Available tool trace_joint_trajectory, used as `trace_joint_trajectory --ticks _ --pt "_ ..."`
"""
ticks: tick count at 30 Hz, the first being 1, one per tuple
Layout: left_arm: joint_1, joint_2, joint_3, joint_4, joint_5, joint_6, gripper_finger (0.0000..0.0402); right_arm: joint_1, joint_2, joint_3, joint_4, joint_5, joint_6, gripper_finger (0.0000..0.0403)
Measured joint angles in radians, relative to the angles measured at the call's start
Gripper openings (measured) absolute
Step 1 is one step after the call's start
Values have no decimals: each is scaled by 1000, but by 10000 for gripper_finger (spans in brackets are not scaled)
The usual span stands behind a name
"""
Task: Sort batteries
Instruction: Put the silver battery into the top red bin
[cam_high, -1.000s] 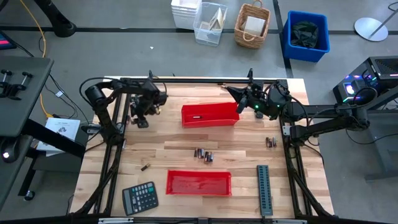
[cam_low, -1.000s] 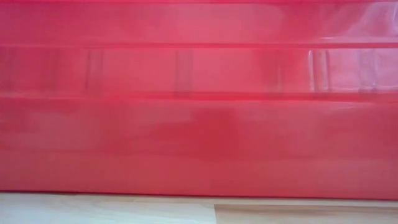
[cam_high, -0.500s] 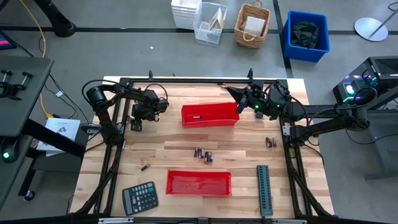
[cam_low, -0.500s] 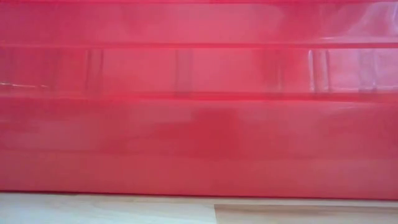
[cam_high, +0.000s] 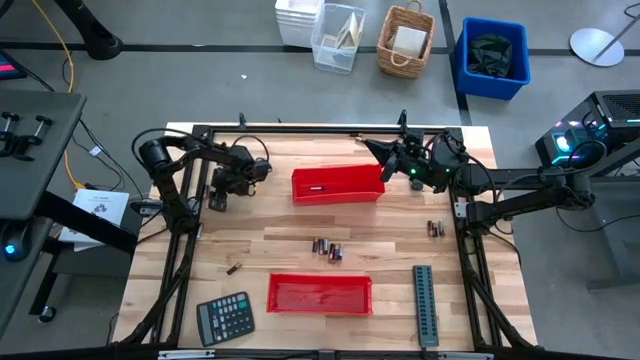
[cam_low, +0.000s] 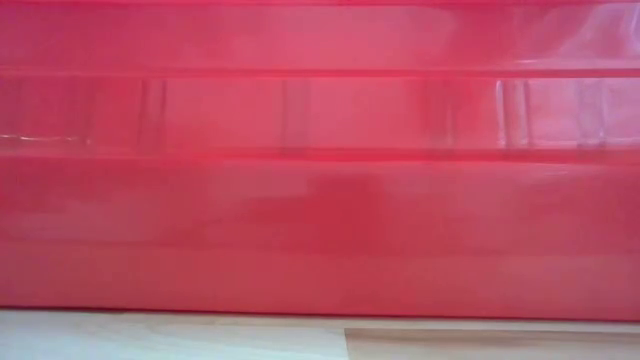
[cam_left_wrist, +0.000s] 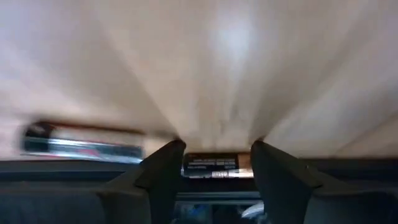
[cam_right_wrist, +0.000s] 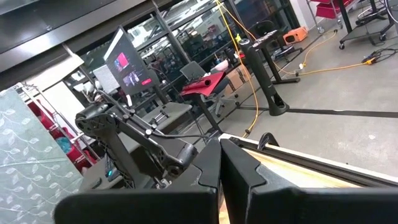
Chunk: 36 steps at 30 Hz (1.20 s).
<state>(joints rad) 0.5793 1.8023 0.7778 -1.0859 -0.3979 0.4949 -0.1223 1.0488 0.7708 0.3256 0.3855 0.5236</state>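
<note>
My left gripper stands over the far left part of the table, fingers pointing down, part open around one black-and-copper battery. The wood is close beneath it. A second, silvery battery lies on the table beside it. More batteries lie in a cluster mid-table, as a pair toward the right, singly near the left, and one in the far red tray. My right gripper waits shut and raised by that tray's far right corner. My left gripper has the battery, not yet gripped, between its two fingers, coming from above. The battery lies level across the gap, one end toward each finger. Whether it touches the wood below, I cannot tell.
A second red tray sits near the front edge and fills the low view with its wall. A calculator lies at the near left, a long grey ridged strip at the near right. A black frame borders the table.
My left gripper has come down a little toward the table and is still moving. The right arm and the trays have stayed put.
</note>
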Motion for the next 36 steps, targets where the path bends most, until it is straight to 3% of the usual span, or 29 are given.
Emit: trace_joint_trajectory --ticks 5,15,19,25,31,36 --pt "26 0 49 -33 75 -150 163 0 0 0 0 -1 0 0" --pt "87 -30 247 -202 105 -294 161 0 0 0 0 -2 -5 0" --pt "148 -109 295 -72 106 -396 161 0 0 0 1 -2 -5 0" --pt "267 -189 287 91 241 -539 161 0 0 0 6 -3 -6 0" --pt "266 -134 287 149 320 -518 161 -2 0 0 9 -3 -7 0" --pt "229 -75 286 170 302 -511 161 -2 0 0 9 4 -7 0"
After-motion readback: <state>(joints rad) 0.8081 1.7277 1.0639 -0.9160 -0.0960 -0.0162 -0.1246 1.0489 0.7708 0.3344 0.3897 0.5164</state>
